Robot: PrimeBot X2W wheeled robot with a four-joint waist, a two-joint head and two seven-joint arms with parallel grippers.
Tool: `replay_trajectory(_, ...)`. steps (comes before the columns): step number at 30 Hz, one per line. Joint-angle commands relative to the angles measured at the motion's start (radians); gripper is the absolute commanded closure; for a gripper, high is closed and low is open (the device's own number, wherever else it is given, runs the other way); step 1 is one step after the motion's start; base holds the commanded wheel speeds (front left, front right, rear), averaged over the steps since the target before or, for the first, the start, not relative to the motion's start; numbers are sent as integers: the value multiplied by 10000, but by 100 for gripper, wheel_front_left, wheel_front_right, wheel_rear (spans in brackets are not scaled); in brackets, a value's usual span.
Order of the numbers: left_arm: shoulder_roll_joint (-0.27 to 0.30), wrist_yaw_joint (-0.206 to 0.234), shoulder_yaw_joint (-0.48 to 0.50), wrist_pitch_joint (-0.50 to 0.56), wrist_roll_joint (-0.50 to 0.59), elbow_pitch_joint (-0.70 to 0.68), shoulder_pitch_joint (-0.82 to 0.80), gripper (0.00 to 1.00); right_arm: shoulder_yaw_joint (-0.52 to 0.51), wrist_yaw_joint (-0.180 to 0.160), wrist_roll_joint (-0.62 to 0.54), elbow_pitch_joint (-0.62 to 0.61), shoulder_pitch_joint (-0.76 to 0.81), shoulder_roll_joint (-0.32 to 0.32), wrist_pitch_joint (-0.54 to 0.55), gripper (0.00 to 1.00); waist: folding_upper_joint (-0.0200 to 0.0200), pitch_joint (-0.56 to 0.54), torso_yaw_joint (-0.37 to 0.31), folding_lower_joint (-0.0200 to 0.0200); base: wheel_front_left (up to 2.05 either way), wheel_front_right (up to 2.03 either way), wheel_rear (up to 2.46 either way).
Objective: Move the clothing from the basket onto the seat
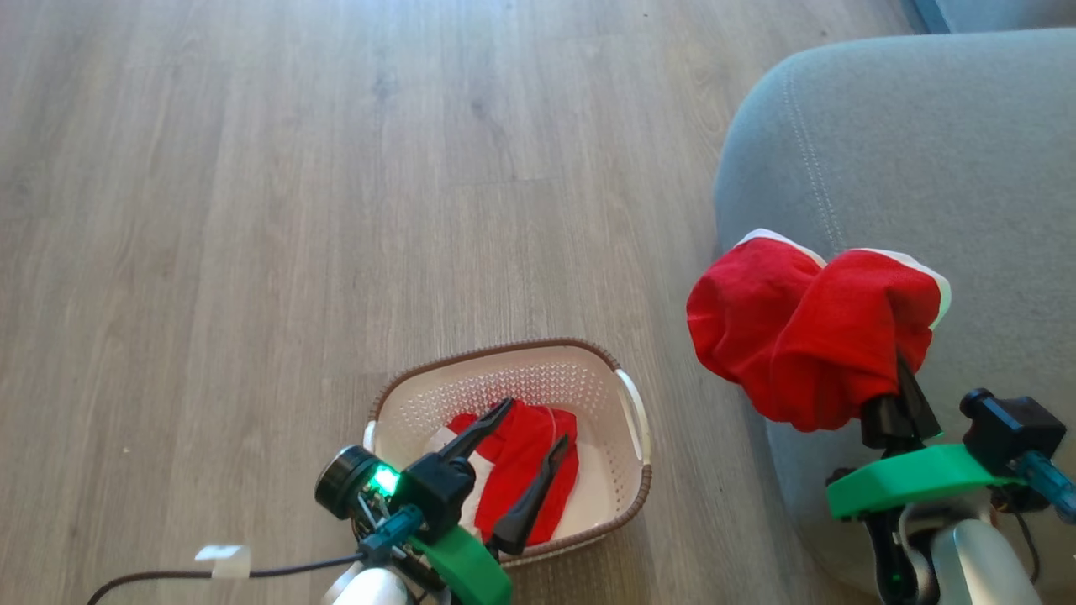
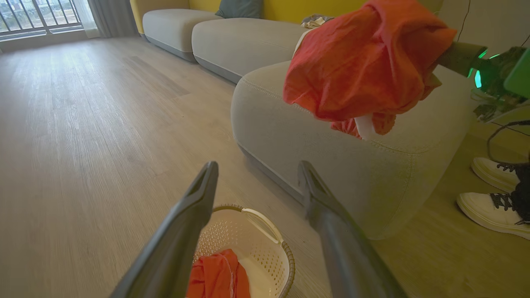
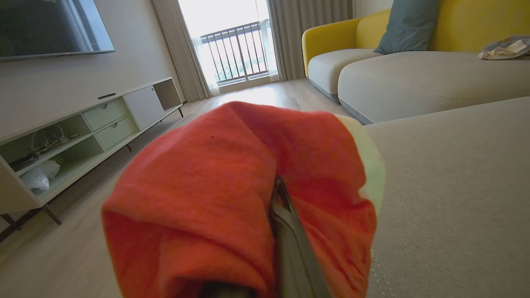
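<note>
Pinching a bright red garment [image 1: 799,336], the right gripper [image 1: 906,388] has its two dark fingers pressed together, their tips buried in the cloth. In the right wrist view the fabric folds over both sides of the fingers [image 3: 290,231]. This held piece is bunched into a loose, rounded bundle of soft red material with a white panel along its far edge and a white strip hanging beneath. It hangs at the near corner of the seat [image 1: 925,151], partly past the cushion's edge. Whether its lowest fold touches the cushion cannot be determined.

The left gripper [image 1: 535,422] has its fingers spread wide with nothing between them. It hovers above the basket [image 1: 504,346], with its tips over the second garment [image 1: 525,458]. That piece lies crumpled on the basket's bottom, red with white areas and a pale seam line.

The basket is cream-white, perforated and brown-rimmed. It stands on the wood-look floor [image 1: 294,210] just beside the grey seat, which shows a pale stitched seam. Two pale laced shoes [image 2: 492,207] stand on the floor beyond the seat.
</note>
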Motion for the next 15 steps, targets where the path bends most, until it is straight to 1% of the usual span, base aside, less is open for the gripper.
replay_trajectory(1, -18, -11, 303, -49, -28, -338, -288, 0, 176, -4, -63, -399, -387, -7, -65, 100, 0, 58, -115, 0, 0, 0, 0)
replay_trajectory(8, 21, -11, 247, -49, -42, -466, -461, 0, 86, -4, -130, -576, -527, -7, -65, 100, 0, 345, -841, 0, 0, 0, 0)
replay_trajectory(15, 120, -11, 10, -49, 11, -631, -718, 0, -90, -4, -139, -770, -612, -7, -65, 100, 0, 720, -1786, 0, 0, 0, 0)
